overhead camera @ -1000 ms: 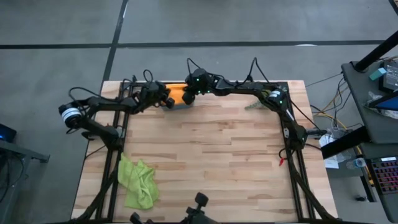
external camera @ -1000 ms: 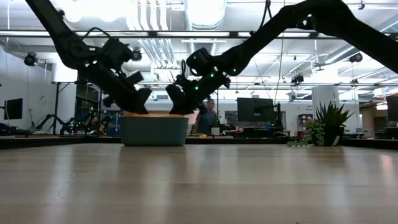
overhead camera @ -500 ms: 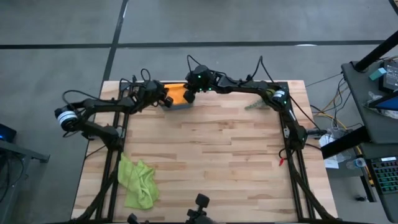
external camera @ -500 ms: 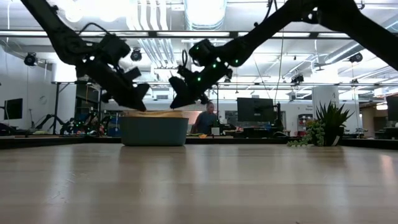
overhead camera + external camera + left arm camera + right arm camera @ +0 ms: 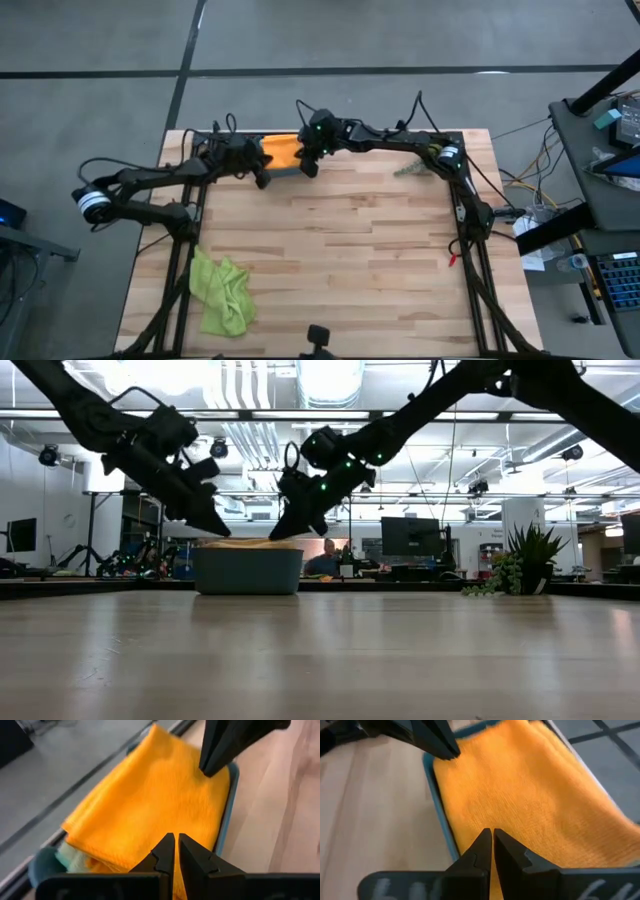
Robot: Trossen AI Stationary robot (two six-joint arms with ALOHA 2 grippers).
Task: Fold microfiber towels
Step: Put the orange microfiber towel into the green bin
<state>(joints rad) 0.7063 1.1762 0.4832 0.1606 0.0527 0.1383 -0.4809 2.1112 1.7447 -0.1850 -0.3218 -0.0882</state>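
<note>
Table: light wood-plank table (image 5: pixel 340 240), grey floor around it, lab room behind in low view.
Bin: teal bin (image 5: pixel 248 570) at the table's far edge, left of centre.
Orange towel: folded orange towel (image 5: pixel 281 151) lies on top in the bin, a pale cloth edge (image 5: pixel 67 857) showing under it.
Lime towel: lime green towel (image 5: pixel 222 291) crumpled at the table's near left, well apart from both arms.
Left gripper: left gripper (image 5: pixel 260 179) just above the bin's left rim, fingers (image 5: pixel 161 854) together, holding nothing.
Right gripper: right gripper (image 5: pixel 308 166) above the bin's right rim, fingers (image 5: pixel 476 851) together, holding nothing.
Plant: green sprig (image 5: pixel 408 170) near the far right.
</note>
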